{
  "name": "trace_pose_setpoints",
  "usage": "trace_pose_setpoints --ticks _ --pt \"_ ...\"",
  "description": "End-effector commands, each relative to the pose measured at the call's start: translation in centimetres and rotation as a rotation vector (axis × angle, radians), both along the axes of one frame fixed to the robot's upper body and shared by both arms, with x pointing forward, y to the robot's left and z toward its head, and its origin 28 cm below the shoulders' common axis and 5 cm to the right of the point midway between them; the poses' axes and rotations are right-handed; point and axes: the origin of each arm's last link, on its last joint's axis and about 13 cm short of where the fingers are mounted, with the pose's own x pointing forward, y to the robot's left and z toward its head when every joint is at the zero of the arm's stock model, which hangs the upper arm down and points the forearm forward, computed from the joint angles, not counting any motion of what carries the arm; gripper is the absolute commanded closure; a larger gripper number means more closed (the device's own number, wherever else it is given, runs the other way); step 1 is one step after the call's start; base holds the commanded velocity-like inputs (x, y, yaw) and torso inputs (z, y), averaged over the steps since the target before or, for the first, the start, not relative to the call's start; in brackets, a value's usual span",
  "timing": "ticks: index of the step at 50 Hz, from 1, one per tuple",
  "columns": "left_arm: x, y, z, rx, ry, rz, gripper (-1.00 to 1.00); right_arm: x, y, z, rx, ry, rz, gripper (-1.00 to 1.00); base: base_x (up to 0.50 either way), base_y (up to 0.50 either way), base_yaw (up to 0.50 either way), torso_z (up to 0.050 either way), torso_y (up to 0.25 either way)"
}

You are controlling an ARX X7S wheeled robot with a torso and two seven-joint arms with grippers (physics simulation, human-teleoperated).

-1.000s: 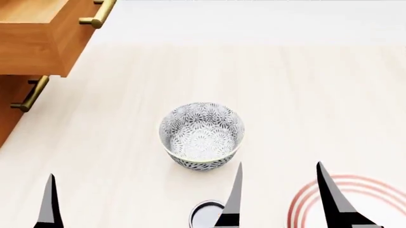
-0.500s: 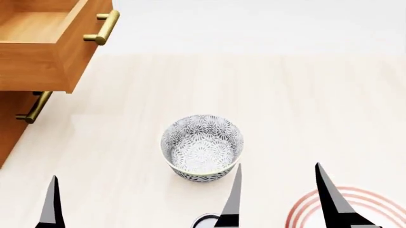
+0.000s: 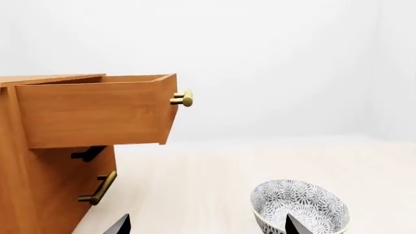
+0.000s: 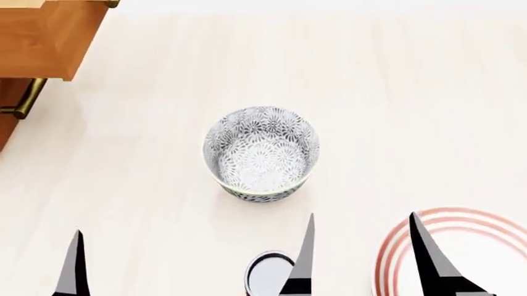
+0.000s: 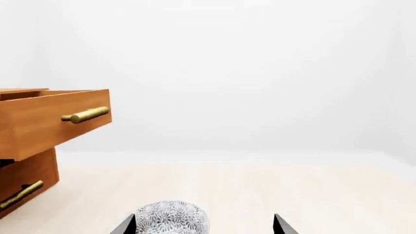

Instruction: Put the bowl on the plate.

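Note:
The bowl [image 4: 261,154], white with a fine grey-black floral pattern, stands upright on the pale wooden surface. It also shows in both wrist views: bowl [image 3: 299,210], bowl [image 5: 172,218]. The plate [image 4: 485,223], white with red rings, lies at the near right, partly cut off by the frame edge. My right gripper [image 4: 362,217] is open and empty, short of the bowl and to its right, beside the plate. In its own view the right gripper [image 5: 203,227] is open. Only one finger [image 4: 74,268] of the left gripper shows in the head view. The left gripper [image 3: 206,228] is open and empty.
A wooden dresser [image 4: 37,37] with an open upper drawer [image 3: 91,112] and brass handles [image 5: 85,115] stands at the far left. A small round white can with a dark rim [image 4: 268,275] sits near the front edge, next to my right gripper's left finger.
The head view has shifted: the bowl now sits higher in the picture, the dresser has slid toward the top left corner, and more of the plate shows. Both grippers stay open.

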Motion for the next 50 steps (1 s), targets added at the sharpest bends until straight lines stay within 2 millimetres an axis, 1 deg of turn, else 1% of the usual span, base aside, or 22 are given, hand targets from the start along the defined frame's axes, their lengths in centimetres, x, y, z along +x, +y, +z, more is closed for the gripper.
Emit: trace_pose_setpoints --ticks 1,8,11,12,14,16,19,21,22,24,32,36,41,48,50 --pt "0.0 0.2 0.1 -0.018 -0.024 -0.017 -1.00 0.1 -0.2 0.1 0.003 -0.010 -0.009 -1.00 0.00 0.00 0.00 0.030 -0.240" --pt "0.1 0.2 0.1 -0.014 -0.022 -0.009 -1.00 0.1 -0.2 0.1 0.008 -0.007 -0.003 -1.00 0.00 0.00 0.00 0.030 -0.241" --pt "0.4 0.1 -0.2 -0.027 0.025 -0.037 -1.00 0.4 -0.4 0.3 0.053 -0.005 -0.009 -1.00 0.00 0.00 0.00 0.030 -0.240" --pt "0.4 0.1 -0.3 -0.001 0.023 -0.034 -1.00 0.9 -0.6 0.7 0.095 0.012 0.015 -1.00 0.00 0.00 0.00 0.000 0.000" --pt "0.3 -0.2 -0.5 0.006 0.036 -0.053 -1.00 1.6 -0.7 1.3 0.125 0.014 0.030 -1.00 0.00 0.00 0.00 0.000 0.000" --pt "0.2 -0.3 -0.5 0.008 0.032 -0.057 -1.00 2.8 -0.9 1.9 0.139 0.046 0.042 -1.00 0.00 0.00 0.00 0.000 0.000" --pt "0.2 -0.3 -0.4 0.006 0.032 -0.056 -1.00 3.9 -1.0 2.7 0.170 0.057 0.057 -1.00 0.00 0.00 0.00 0.000 0.000" --pt "0.2 -0.2 -0.3 0.006 0.030 -0.051 -1.00 4.9 -1.2 3.2 0.209 0.080 0.063 -1.00 0.00 0.00 0.00 0.000 0.000" --pt "0.2 -0.1 -0.3 0.008 0.028 -0.049 -1.00 5.7 -1.3 3.8 0.252 0.092 0.077 -1.00 0.00 0.00 0.00 0.000 0.000" --pt "0.3 -0.1 -0.3 0.006 0.029 -0.050 -1.00 6.3 -1.4 4.0 0.265 0.131 0.061 -1.00 0.00 0.00 0.00 0.000 0.000" --pt "0.4 0.2 -0.1 -0.003 0.026 -0.036 -1.00 9.0 -1.4 5.8 0.313 0.201 0.114 -1.00 0.00 0.00 0.00 0.000 0.000" --pt "0.4 0.2 0.0 -0.004 0.023 -0.036 -1.00 9.9 -1.4 6.5 0.336 0.222 0.125 -1.00 0.00 0.00 0.00 0.000 0.000" --pt "0.4 0.2 0.0 -0.009 0.020 -0.037 -1.00 11.6 -1.3 6.9 0.311 0.287 0.150 -1.00 0.00 0.00 0.00 0.000 0.000" --pt "0.4 0.4 0.1 -0.011 0.015 -0.032 -1.00 13.7 -1.1 7.6 0.346 0.356 0.159 -1.00 0.00 0.00 0.00 0.000 0.000" --pt "0.3 0.4 0.1 -0.012 0.012 -0.038 -1.00 14.6 -1.0 7.7 0.343 0.390 0.155 -1.00 0.00 0.00 0.00 0.000 0.000"
